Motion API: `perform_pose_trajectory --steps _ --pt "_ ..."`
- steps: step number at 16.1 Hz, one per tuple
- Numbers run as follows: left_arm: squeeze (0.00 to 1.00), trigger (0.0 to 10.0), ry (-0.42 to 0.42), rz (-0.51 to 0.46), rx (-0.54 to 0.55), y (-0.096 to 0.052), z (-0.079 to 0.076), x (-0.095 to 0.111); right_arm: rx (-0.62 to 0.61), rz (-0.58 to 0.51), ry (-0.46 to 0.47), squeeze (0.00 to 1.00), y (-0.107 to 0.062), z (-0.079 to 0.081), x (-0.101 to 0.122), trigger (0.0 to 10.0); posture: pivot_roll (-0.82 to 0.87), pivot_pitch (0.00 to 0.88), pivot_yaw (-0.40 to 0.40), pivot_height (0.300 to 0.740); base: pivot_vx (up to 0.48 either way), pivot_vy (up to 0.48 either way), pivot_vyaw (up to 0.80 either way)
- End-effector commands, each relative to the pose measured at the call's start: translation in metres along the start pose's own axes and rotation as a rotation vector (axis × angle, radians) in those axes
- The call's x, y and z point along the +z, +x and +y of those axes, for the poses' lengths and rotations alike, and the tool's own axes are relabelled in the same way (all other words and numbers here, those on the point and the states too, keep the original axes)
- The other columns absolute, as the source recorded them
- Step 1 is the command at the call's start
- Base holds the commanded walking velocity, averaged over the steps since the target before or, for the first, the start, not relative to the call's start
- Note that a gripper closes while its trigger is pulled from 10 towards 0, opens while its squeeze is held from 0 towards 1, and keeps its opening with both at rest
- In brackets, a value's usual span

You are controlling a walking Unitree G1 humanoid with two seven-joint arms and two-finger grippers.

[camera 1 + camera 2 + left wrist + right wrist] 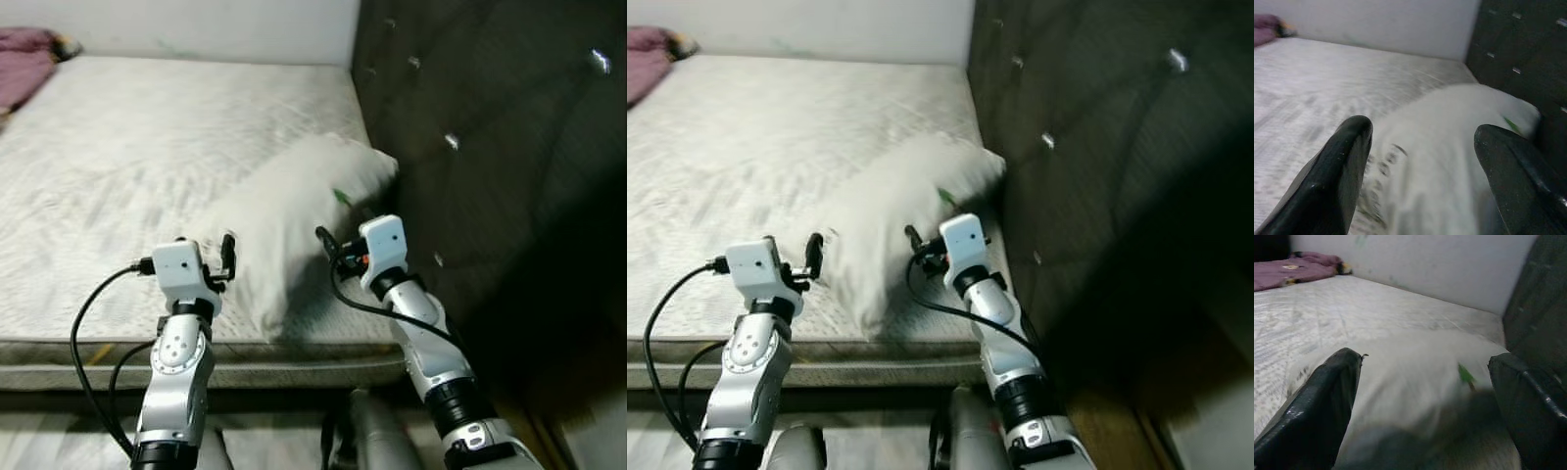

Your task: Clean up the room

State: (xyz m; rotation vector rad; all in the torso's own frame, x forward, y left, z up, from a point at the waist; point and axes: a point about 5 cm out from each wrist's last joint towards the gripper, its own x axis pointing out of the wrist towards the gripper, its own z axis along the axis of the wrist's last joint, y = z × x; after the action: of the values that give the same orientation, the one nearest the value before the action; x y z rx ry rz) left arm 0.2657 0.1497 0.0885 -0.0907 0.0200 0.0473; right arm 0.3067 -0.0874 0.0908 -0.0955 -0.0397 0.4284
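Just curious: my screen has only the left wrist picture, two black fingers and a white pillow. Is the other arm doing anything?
Observer: Yes. The right gripper is at the pillow's other side, next to the dark headboard, with its fingers apart.
Operator: Is the pillow near the bed's edge?
Observer: Its nearest corner lies close to the mattress's front edge, between the two arms.

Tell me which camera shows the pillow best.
The left eye view: the whole pillow lies on the mattress beside the dark headboard, somewhat blurred. The right eye view shows the same. Both wrist views catch part of it, blurred, between open black fingers.
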Motion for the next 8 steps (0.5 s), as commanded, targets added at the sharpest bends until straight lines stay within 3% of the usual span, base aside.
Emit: perform_pose_trajectory --steps 1,8 --pt "0.0 10.0 -0.007 -0.009 -0.006 0.0012 -0.002 0.0036 0.005 -0.016 -0.008 0.0 0.0019 -0.0025 0.0053 10.0 -0.01 0.0 -0.039 0.647 0.0 0.0 0.0" --pt "0.0 10.0 -0.006 -0.007 -0.005 0.0005 -0.0019 0.0028 0.029 -0.016 -0.02 0.0 0.0012 0.0011 0.0044 10.0 -0.01 0.0 -0.041 0.647 0.0 0.0 0.0"
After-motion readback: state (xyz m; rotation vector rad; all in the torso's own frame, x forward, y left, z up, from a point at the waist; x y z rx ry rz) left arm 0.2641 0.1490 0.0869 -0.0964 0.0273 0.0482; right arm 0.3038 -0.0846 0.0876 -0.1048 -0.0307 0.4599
